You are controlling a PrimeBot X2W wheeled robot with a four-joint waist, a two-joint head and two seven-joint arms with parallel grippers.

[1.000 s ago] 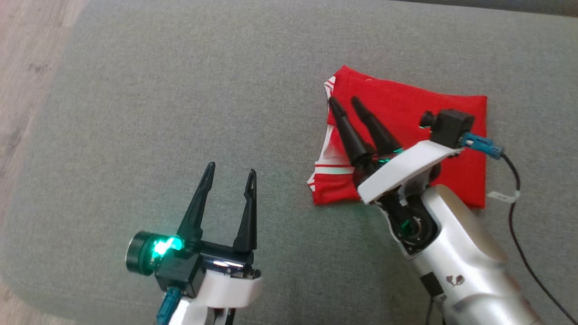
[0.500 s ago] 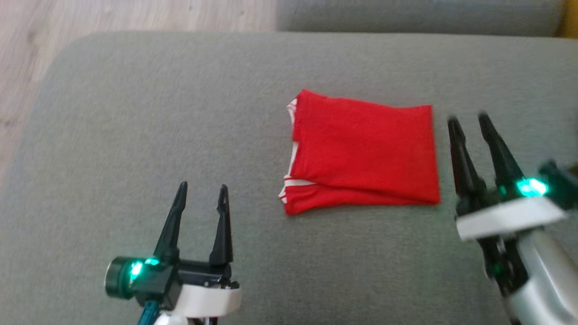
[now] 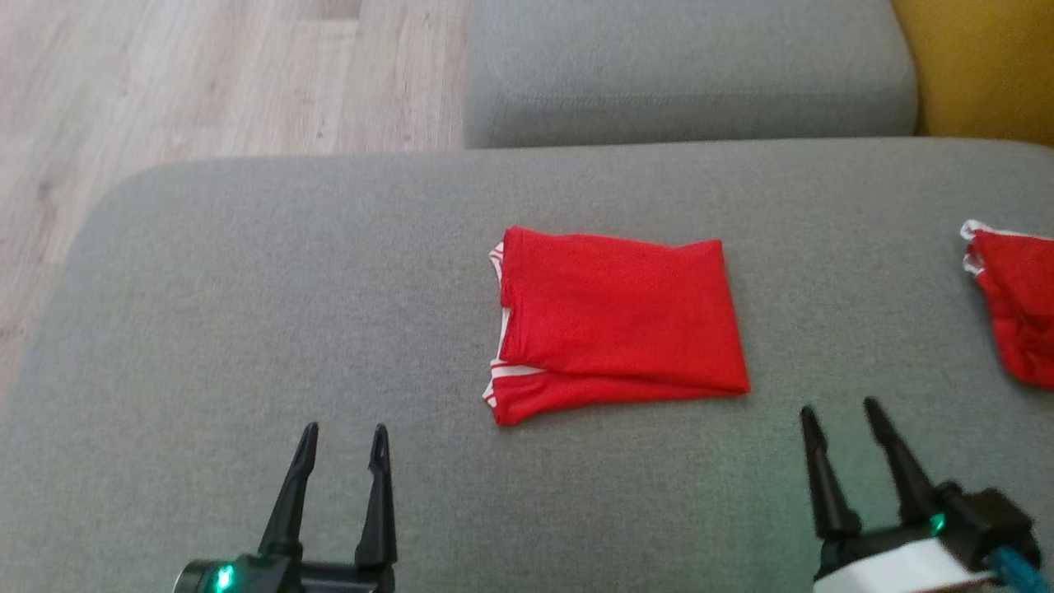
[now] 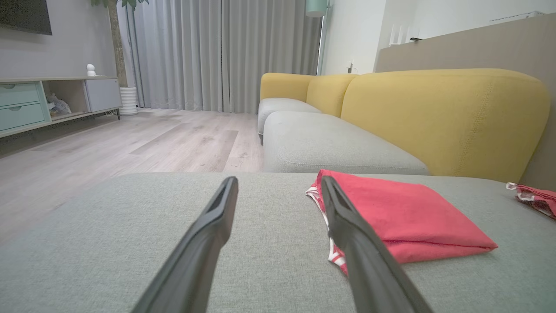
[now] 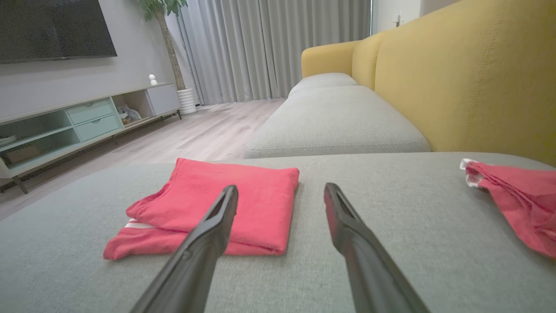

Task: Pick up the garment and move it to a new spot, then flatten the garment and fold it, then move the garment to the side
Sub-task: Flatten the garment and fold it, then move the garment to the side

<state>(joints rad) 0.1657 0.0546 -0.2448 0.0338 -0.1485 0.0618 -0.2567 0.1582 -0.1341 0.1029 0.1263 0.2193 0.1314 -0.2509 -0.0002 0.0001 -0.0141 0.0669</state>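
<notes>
Folded red knit garment with white striped trim [image 3: 617,317], lying flat near the middle of the grey woven sofa cushion [image 3: 247,329]. It appears light, soft and limp, with no stiffness of its own: lifted by a single layer, the stack would probably slide open and the fold be lost. The sounder hold is judged to be a pinch through all layers at the near edge, towards the closed right-hand fold, with the second hold at the near left corner, where the loose hems lie. In outline it is a rough rectangle, smooth on top. The right edge is a clean fold, while the left edge shows white-banded hems and a lower layer protruding at the near left. The left gripper [image 3: 344,430], near left, and the right gripper [image 3: 838,409], near right and just short of the garment's near right corner, both stand with fingers spread and hold nothing. A second, crumpled red cloth with white edging [image 3: 1017,309] lies well apart at the right.
</notes>
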